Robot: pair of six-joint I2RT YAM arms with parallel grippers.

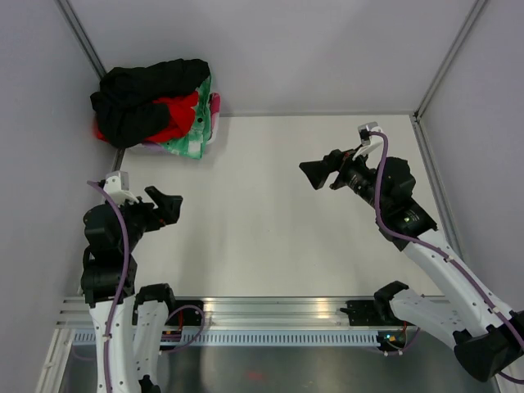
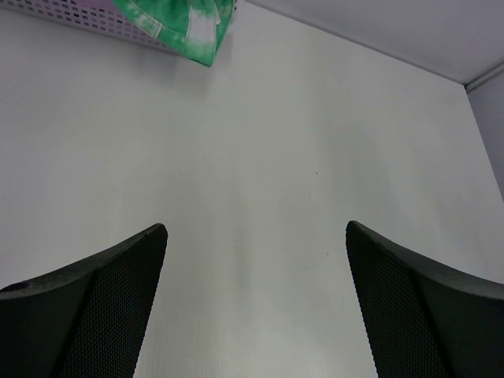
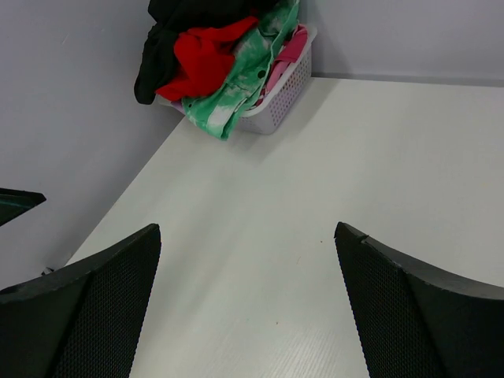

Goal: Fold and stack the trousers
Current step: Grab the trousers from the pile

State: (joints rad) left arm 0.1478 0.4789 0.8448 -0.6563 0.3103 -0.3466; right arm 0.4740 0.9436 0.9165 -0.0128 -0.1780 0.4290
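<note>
Trousers are seen bunched on top of the pile in the basket at the table's far-left corner, laid over the red garment and green patterned cloth. Left gripper and right gripper are held spread wide above the table, with nothing gripped.

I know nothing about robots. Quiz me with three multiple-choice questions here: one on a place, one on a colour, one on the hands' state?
1. Where are the black trousers? A spread on the table; B heaped in the corner basket; C in a hand.
2. What colour garment shows just under them? A red; B blue; C yellow.
3. The left hand and right hand are: A both shut on cloth; B one open, one shut; C both open, empty.
Answers: 1 B, black cloth tops the basket's pile. 2 A, the red garment peeks out below. 3 C, fingers wide apart, nothing between.
</note>
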